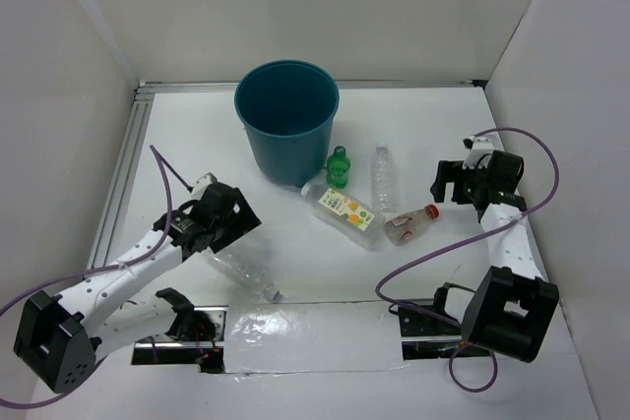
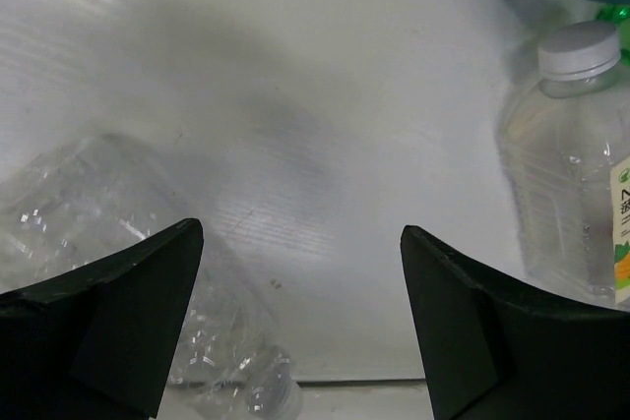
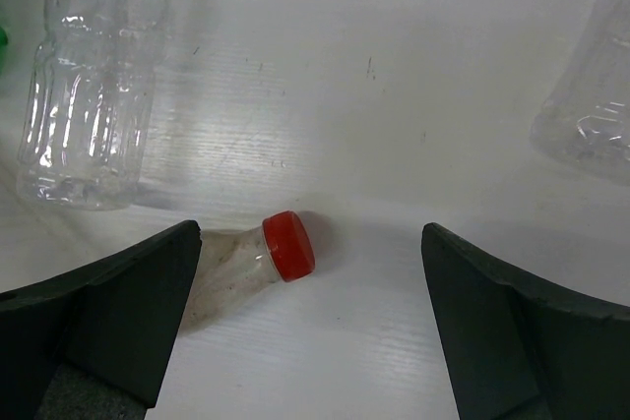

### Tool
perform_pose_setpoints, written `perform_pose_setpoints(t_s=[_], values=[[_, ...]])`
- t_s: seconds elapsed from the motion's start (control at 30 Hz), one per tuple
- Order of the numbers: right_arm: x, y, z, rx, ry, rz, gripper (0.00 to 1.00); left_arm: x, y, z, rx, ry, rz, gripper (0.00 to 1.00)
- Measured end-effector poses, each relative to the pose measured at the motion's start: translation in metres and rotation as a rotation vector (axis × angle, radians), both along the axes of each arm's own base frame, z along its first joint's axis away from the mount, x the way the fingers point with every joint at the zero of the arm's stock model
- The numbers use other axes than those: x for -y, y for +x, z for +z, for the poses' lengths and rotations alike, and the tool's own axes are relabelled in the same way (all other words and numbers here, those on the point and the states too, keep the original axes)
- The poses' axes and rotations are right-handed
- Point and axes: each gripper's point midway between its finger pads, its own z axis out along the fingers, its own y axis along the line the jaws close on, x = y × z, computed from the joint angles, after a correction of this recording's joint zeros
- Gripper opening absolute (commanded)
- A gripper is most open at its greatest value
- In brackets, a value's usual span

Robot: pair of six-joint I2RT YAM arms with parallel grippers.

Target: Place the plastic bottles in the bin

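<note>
Bottles number five, and all of them are out on the white counter [image 1: 433, 125]; none is inside the bin [image 1: 287, 154], which stands upright with its mouth open upward, a little left of centre. The small green bottle [image 1: 338, 166] stands upright just beside the bin's base, on its right. Below it in the top view the labelled bottle [image 1: 341, 208] lies on its side, white cap toward the bin. A clear water bottle [image 1: 382, 176] lies on its side just right of the green one. The red-capped bottle [image 1: 410, 223] lies on its side near the labelled bottle's base, its cap turned toward the right arm. The second clear bottle [image 1: 246, 274] lies well apart from the others, close to the near edge, beside the left arm.

The left claw [image 2: 298, 238] is spread wide and grips nothing. It hangs low over the counter, and in its wrist view the second clear bottle lies at the lower left, partly hidden behind one finger, with the labelled bottle off to the right.

The right claw [image 3: 310, 231] is likewise wide apart and empty. In its wrist view the red cap sits in the gap between the fingers, while the bottle's body runs behind the finger on the left. Whether finger and bottle touch cannot be told.
</note>
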Motion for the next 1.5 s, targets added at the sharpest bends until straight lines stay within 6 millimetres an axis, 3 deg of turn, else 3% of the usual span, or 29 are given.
perform_pose_setpoints(t_s=[0.1,0.2,0.23,0.3,0.37,0.43,0.57,0.67,0.83,1.07,1.13,1.23,1.33,1.4,1.5], values=[[-0.003,-0.003,-0.005,-0.023,0.010,0.013,0.99,0.002,-0.006,0.014,-0.017,0.026,0.015,0.94],[-0.004,-0.002,-0.005,-0.020,0.011,0.023,0.92,0.007,-0.006,0.045,-0.005,0.028,0.045,0.94],[-0.004,-0.002,-0.005,-0.020,0.012,0.025,0.80,0.010,-0.006,0.055,-0.004,0.022,0.061,0.94],[-0.004,-0.002,-0.005,-0.018,0.011,0.028,0.68,0.015,-0.008,0.071,-0.015,0.010,0.094,0.93],[-0.004,-0.002,-0.005,-0.019,0.012,0.029,0.54,0.016,-0.015,0.075,-0.061,0.007,0.139,0.93],[-0.005,-0.002,-0.007,-0.025,0.018,0.030,0.53,0.014,-0.030,0.064,-0.147,0.032,0.183,0.94],[-0.007,-0.002,-0.009,-0.030,0.028,0.035,0.57,0.000,-0.068,0.022,-0.323,0.105,0.260,0.94],[-0.008,-0.002,-0.009,-0.029,0.038,0.041,0.60,-0.008,-0.087,0.007,-0.387,0.130,0.295,0.94],[-0.011,-0.002,-0.015,-0.045,0.063,0.051,0.68,-0.007,-0.084,-0.002,-0.376,0.124,0.328,0.98],[-0.014,-0.002,-0.018,-0.054,0.081,0.066,0.71,-0.004,-0.078,-0.056,-0.436,0.240,0.311,0.97],[-0.015,-0.002,-0.017,-0.053,0.084,0.068,0.71,-0.002,-0.076,-0.065,-0.447,0.261,0.305,0.78],[-0.015,-0.002,-0.017,-0.052,0.087,0.072,0.65,0.003,-0.069,-0.065,-0.422,0.253,0.282,0.43],[-0.016,-0.001,-0.017,-0.050,0.087,0.077,0.57,0.008,-0.062,-0.059,-0.382,0.226,0.254,0.25],[-0.017,-0.001,-0.017,-0.048,0.088,0.083,0.51,0.011,-0.060,-0.058,-0.373,0.226,0.225,0.08],[-0.022,-0.002,-0.015,-0.039,0.097,0.117,0.39,0.023,-0.054,-0.040,-0.327,0.240,0.140,0.00]])
